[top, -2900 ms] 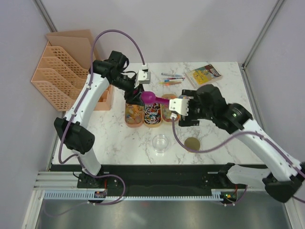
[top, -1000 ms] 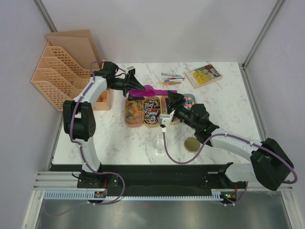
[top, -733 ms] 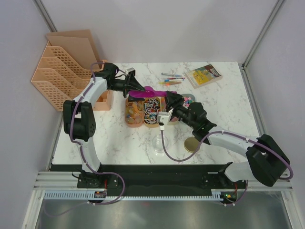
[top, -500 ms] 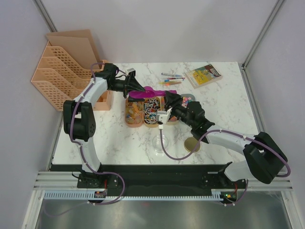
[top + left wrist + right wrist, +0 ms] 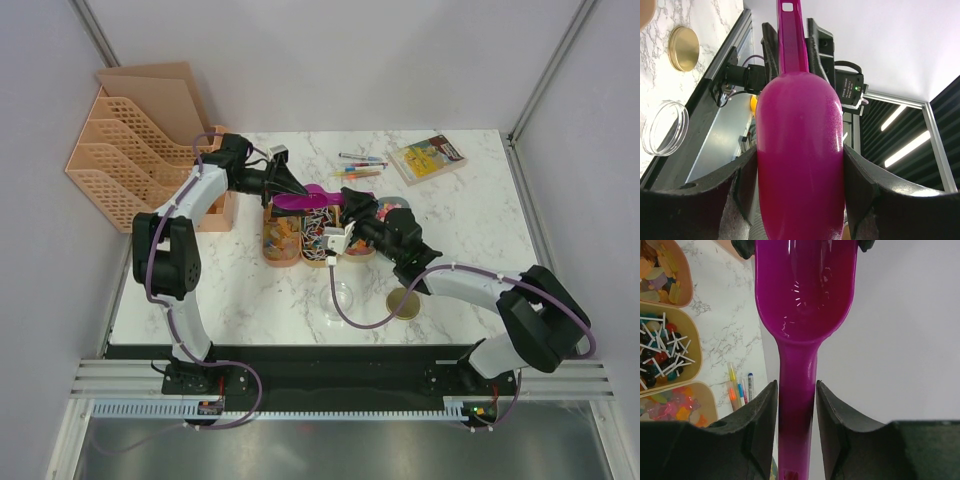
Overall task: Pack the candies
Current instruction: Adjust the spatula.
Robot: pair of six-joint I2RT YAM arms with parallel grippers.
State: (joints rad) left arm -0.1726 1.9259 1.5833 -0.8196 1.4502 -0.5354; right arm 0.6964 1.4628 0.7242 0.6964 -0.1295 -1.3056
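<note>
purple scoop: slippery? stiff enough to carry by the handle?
Likely slippery: the scoop is glossy, with sharp glints. Probably stiff and light: thin plastic, running straight from left gripper on its bowl to right gripper around its handle.

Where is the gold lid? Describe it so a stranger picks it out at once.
On the white marble table, look toward the near edge. A clear round jar stands there; the gold lid lies flat to its right, apart from it, the only opaque metallic disc.
</note>
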